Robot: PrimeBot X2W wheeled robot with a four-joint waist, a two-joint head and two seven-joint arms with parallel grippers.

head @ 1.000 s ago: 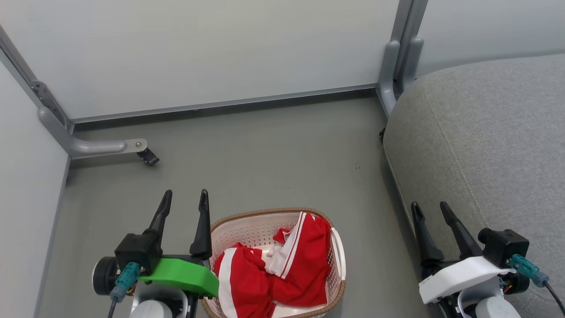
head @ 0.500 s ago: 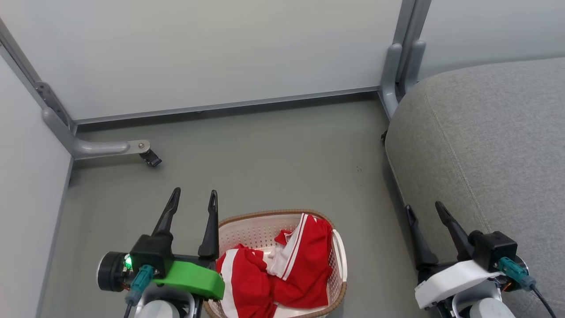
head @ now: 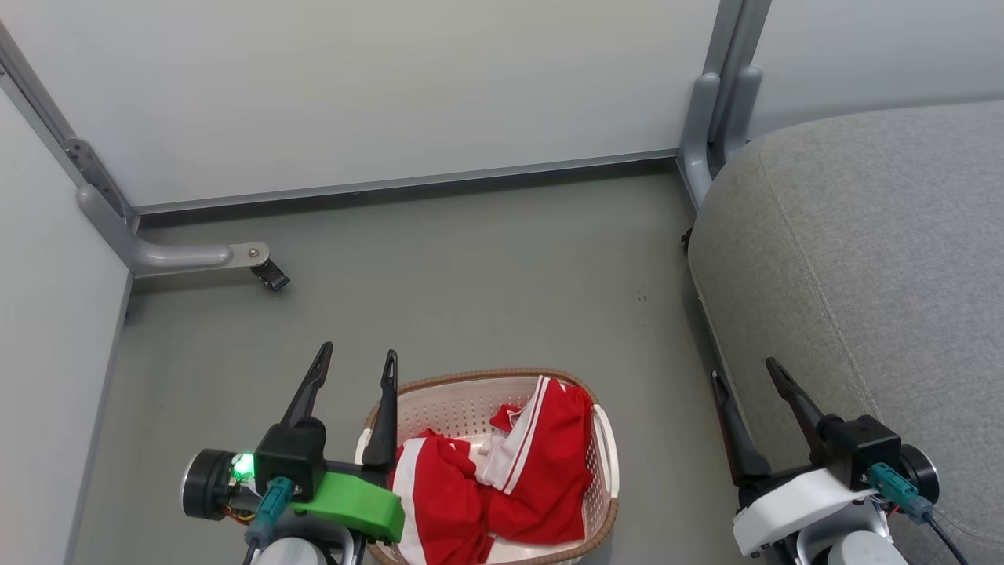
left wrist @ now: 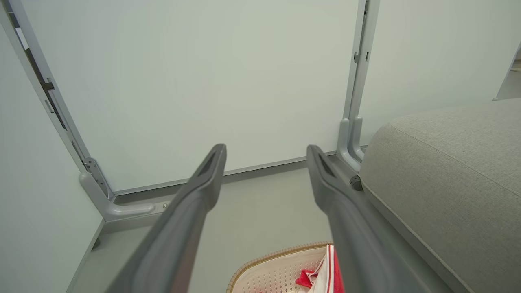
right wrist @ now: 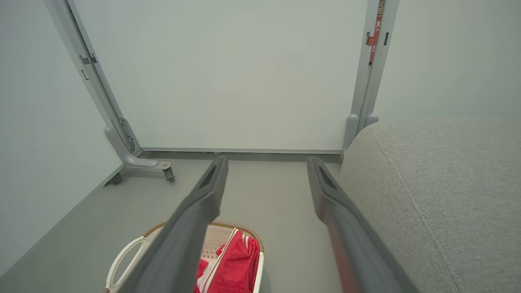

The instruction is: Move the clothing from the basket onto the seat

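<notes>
Red clothing (head: 541,463) crumpled in basket (head: 486,375), white stripes (head: 524,428) running toward wall (head: 392,94); left fingers (head: 386,416) apart, right fingers (head: 794,396) apart.

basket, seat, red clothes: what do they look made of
The basket looks like matte cream plastic, its wall punched with holes; the brown rim seems woven-look trim. The seat looks like grey textured upholstery fabric with a stitched seam. The clothing looks like soft red cloth, crumpled in folds; fibre unclear.
</notes>
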